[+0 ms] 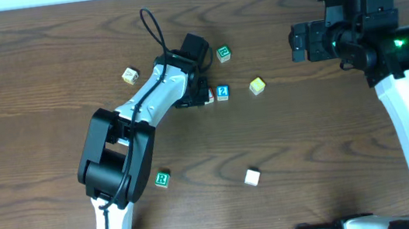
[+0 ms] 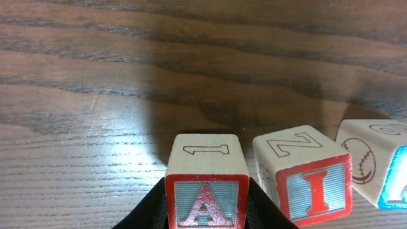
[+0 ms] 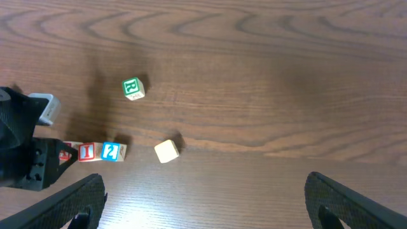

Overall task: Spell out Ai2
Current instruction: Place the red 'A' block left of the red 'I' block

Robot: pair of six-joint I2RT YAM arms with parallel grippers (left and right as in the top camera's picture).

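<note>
While left claw point(image 2: 206, 215) pinches A block point(image 2: 206, 184), I block point(image 2: 310, 181) just beside, right claw point(image 3: 206, 205) spread

We log five stray blocks scattered on the wood counter point(image 1: 332, 138): green R block point(image 1: 162, 180), second green block point(image 1: 223, 53), yellow block point(image 1: 257, 85), plain cream block point(image 1: 253, 176), tan block point(image 1: 131, 75).

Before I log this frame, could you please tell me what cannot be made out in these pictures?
A block: hidden under the left arm in the overhead view.
2 block: cut off by the right edge of the left wrist view.
Left gripper: mostly below the left wrist view's bottom edge.
Yellow block: its marking is too small overhead.
</note>
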